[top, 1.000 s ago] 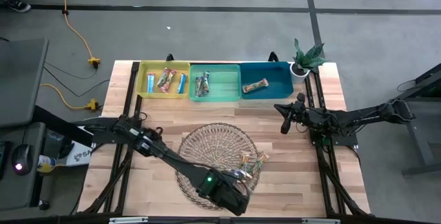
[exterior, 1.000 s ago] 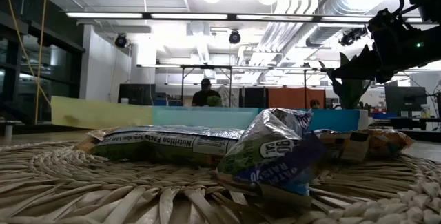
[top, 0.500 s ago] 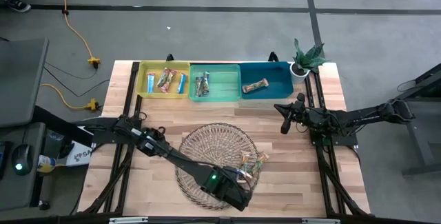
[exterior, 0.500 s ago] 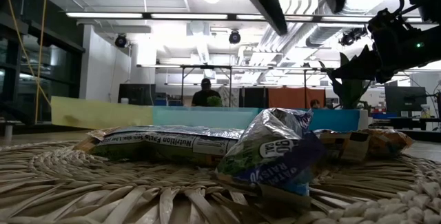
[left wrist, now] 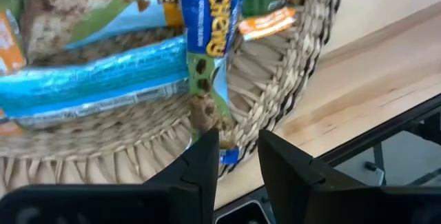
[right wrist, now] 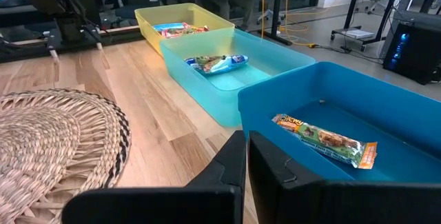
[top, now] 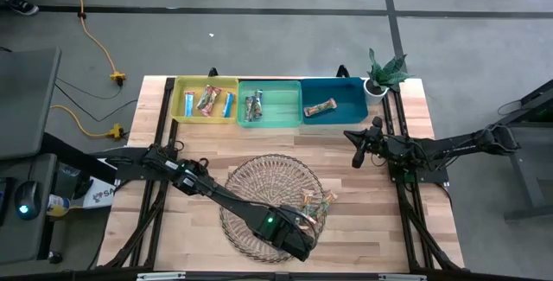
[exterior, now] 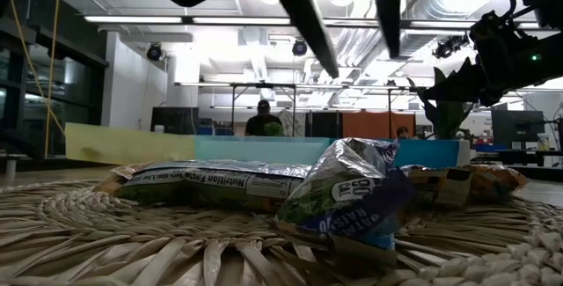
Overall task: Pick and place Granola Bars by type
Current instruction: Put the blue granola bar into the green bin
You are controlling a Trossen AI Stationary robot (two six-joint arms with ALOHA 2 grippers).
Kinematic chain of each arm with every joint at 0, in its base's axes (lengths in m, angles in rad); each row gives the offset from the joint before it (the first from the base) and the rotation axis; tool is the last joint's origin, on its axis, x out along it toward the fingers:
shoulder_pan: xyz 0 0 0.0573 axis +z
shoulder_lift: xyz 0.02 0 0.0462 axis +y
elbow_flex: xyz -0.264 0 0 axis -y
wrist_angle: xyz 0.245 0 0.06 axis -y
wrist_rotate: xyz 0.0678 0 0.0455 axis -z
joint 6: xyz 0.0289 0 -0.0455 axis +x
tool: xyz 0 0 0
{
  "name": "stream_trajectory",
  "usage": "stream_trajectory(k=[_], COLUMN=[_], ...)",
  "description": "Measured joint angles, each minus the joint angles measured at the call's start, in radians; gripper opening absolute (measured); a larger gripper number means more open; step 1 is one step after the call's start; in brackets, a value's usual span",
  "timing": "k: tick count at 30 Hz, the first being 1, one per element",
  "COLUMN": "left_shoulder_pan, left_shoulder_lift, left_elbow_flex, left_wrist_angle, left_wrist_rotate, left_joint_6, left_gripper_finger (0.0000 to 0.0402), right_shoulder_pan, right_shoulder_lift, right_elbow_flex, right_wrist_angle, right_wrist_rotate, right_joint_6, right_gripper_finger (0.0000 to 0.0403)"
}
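Several granola bars point(top: 315, 204) lie in a heap on the near right part of the round wicker plate point(top: 259, 186). In the left wrist view a blue-green bar point(left wrist: 207, 41) lies across a long light-blue bar point(left wrist: 89, 86). My left gripper point(left wrist: 238, 141) hangs open above the heap, pointing steeply down, its fingers over the blue-green bar's near end and touching nothing. The low view shows its fingers point(exterior: 312, 31) well above a crinkled silver-blue bar point(exterior: 352, 198). My right gripper point(right wrist: 244, 156) waits shut over the table's right side point(top: 356, 153).
Along the far edge stand a yellow bin point(top: 206, 84), a green bin point(top: 281, 99) and a teal bin point(top: 346, 98), each with bars inside; the teal one holds one bar point(right wrist: 324, 140). A potted plant point(top: 384, 72) stands at the far right corner.
My left gripper has come down toward the heap of bars on the plate; its fingers have entered the low view from above and tipped a little. The bars have not moved.
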Motion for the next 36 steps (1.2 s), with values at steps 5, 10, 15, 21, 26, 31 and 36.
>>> stream_trajectory(k=[5, 10, 15, 21, 26, 31, 36], left_shoulder_pan=[0.000, 0.000, 0.000, 0.000, 0.000, 0.000, -0.001], left_shoulder_lift=[0.000, 0.000, 0.000, 0.000, 0.000, 0.000, 0.003], left_elbow_flex=[0.000, 0.000, 0.000, 0.000, 0.000, -0.026, -0.100], left_wrist_angle=[0.007, 0.007, 0.005, 0.005, 0.005, 0.028, 0.045], left_wrist_rotate=[-0.004, 0.019, 0.038, 0.038, 0.034, 0.030, 0.049], left_joint_6=[0.009, 0.019, 0.054, 0.052, 0.052, 0.036, -0.005], left_gripper_finger=[0.0101, 0.0102, 0.0102, 0.0139, 0.0201, 0.0230, 0.0232], right_shoulder_pan=[0.000, 0.000, 0.000, 0.000, 0.000, 0.000, 0.000], right_shoulder_lift=[0.000, 0.000, 0.000, 0.000, 0.000, 0.000, 0.000], right_elbow_flex=[0.000, 0.000, 0.000, 0.000, 0.000, 0.000, 0.000], right_wrist_angle=[0.000, 0.001, 0.001, 0.001, 0.001, 0.001, 0.001], right_wrist_rotate=[0.000, 0.000, 0.000, 0.000, 0.000, 0.000, 0.000], right_joint_6=[0.000, 0.000, 0.000, 0.000, 0.000, 0.000, 0.000], right_gripper_finger=[0.0000, 0.0000, 0.0000, 0.0000, 0.0000, 0.0000, 0.0000])
